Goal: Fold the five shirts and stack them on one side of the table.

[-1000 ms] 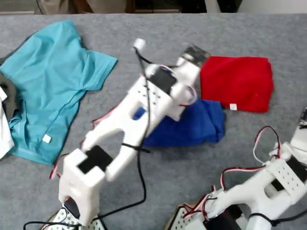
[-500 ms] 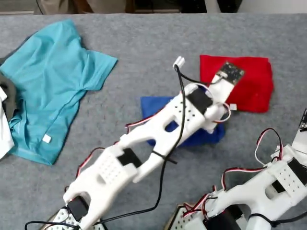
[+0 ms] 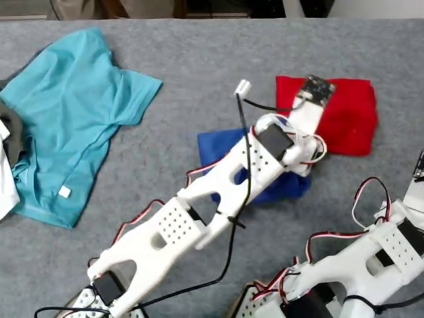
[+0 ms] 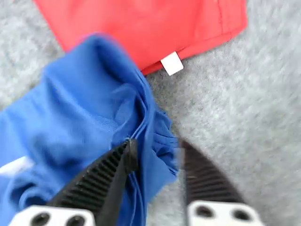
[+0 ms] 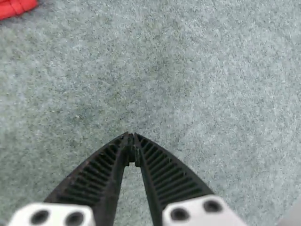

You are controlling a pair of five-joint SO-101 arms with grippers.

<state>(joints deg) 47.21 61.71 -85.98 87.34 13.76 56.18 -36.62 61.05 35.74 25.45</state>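
Observation:
A crumpled blue shirt (image 3: 217, 147) lies mid-table, its right end touching the folded red shirt (image 3: 344, 112). My left arm (image 3: 265, 149) stretches across the blue shirt. My left gripper (image 4: 157, 153) is open just above the table, with the bunched edge of the blue shirt (image 4: 80, 117) between its fingers. The red shirt (image 4: 141, 23) and its white tag (image 4: 171, 63) lie just beyond. A teal shirt (image 3: 66, 112) lies spread flat at the far left. My right gripper (image 5: 131, 140) is shut over bare grey table.
A white and a dark garment (image 3: 6, 165) poke in at the left edge, partly on the teal shirt. The right arm (image 3: 371, 255) rests at the front right. Grey cloth covers the table (image 3: 199, 53). A corner of the red shirt (image 5: 14, 7) shows far from my right gripper.
My left arm has swung right and stretched out, its wrist now at the blue shirt's right end beside the red shirt. The right arm has not moved.

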